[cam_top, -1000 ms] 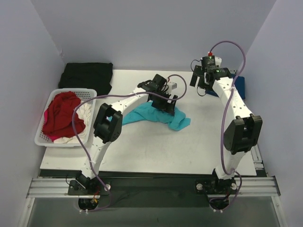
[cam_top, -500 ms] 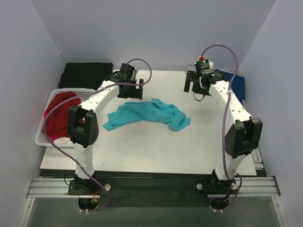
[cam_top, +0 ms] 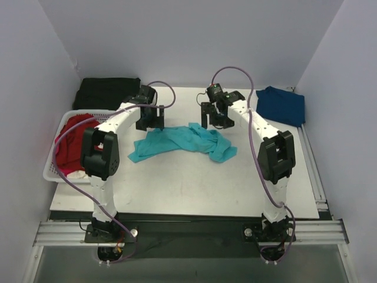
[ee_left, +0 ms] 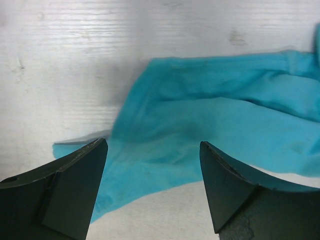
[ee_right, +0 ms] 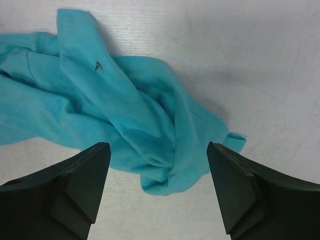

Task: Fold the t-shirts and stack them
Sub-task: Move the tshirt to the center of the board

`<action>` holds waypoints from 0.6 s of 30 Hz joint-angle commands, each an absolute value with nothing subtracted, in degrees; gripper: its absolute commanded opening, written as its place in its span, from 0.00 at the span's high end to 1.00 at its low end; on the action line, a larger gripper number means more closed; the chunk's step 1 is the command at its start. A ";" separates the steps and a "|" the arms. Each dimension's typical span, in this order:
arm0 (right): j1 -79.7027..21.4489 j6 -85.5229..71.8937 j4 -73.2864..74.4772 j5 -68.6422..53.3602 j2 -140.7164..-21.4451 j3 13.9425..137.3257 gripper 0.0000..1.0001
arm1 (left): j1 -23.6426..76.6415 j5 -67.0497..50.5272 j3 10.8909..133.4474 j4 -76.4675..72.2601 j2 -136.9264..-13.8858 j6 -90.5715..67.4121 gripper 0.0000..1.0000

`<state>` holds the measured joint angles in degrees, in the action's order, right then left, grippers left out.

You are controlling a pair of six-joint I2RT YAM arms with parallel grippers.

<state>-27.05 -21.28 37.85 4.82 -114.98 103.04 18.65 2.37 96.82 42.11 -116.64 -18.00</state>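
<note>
- Both arms have swung left over the last second. The left gripper [cam_top: 151, 125] has drawn back from over the cloth to its far left edge, and the right gripper [cam_top: 215, 122] has crossed in from the far right corner.
- Far left, the red t-shirt [cam_top: 72, 144] lies bundled in the white basket [cam_top: 65, 177], apparently waiting its turn.
- The left gripper's fingers are spread with nothing between them. It hangs just above the left part of the turquoise t-shirt [cam_top: 182, 141], probably lined up to pinch an edge.
- The turquoise t-shirt lies crumpled in an arc near the middle of the table [cam_top: 194, 183], not yet folded. It likely needs pulling flat first, which would explain an arm at each end.
- The right gripper's fingers are also spread and empty. It is poised over the bunched, twisted right end of the shirt.
- Far right, the navy t-shirt [cam_top: 281, 105] rests at the table's back corner, well apart from the work. Whether it is properly folded I cannot tell.
</note>
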 commanded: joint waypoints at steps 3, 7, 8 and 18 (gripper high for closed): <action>-28.73 -20.74 41.04 4.04 -119.69 106.35 0.22 | 16.26 1.94 97.46 38.58 -119.88 -18.37 0.15; -29.00 -21.18 41.13 6.50 -121.02 105.91 0.22 | 16.08 0.70 100.28 39.81 -122.87 -16.79 0.18; -28.92 -21.01 41.13 7.03 -121.37 106.17 0.22 | 15.82 0.79 100.81 39.99 -123.74 -16.87 0.19; -25.84 -25.22 42.01 12.22 -119.18 101.44 0.28 | 15.03 -2.90 100.28 40.16 -121.65 -18.02 0.43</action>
<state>-27.51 -22.81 38.87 8.88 -122.30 103.53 15.55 -1.58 98.32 41.25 -124.64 -17.67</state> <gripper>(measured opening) 0.727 0.574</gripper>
